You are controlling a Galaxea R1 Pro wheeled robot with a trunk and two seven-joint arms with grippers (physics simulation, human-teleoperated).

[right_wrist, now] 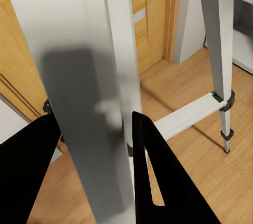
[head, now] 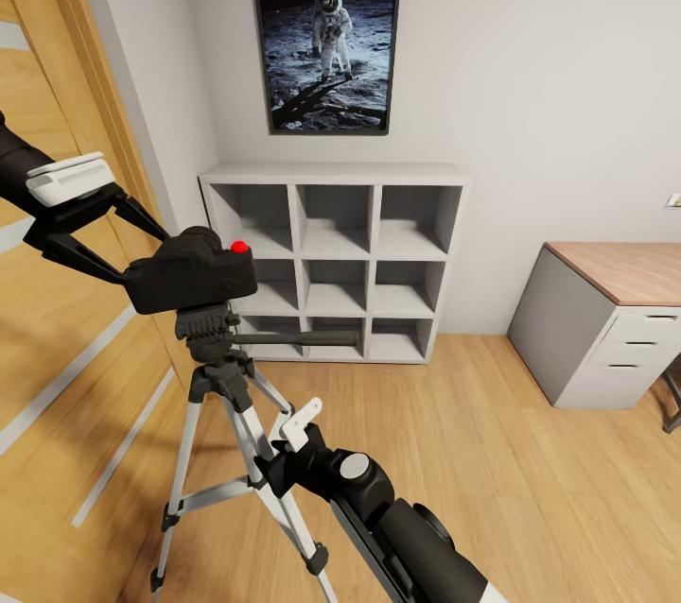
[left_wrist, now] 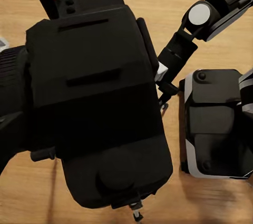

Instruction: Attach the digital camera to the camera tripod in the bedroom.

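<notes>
Silver tripod leg first, since that's closest to me: the right gripper (right_wrist: 95, 145) has its two black fingers on either side of one leg of the camera tripod (head: 222, 395), and from the wrist view they look pressed right up against the metal, so I'd say it's clamped on to steady the stand. In the head view that right arm reaches in from the bottom and meets the leg about halfway up.

A bit further back and higher, the digital camera (head: 189, 270) sits right on top of the tripod's black head, red button up. The left gripper (head: 121, 242) has it, fingers spread around the body on the door side. It looks like a real grip and not just a touch, though the left wrist view is mostly the camera's black back, so the finger contact itself is hard to make out there.

So my read is we're at the mating step: camera lowered onto the mount, maybe already touching, but I can't tell if it's actually locked in. The next move probably calls for a small, straight press down with the camera kept level and centred over the head, while the right side keeps the leg from skidding on the wood floor (head: 492, 452).

Behind all that is the white cube shelf (head: 336, 253) against the wall, and an astronaut poster (head: 327, 53) above it.
</notes>
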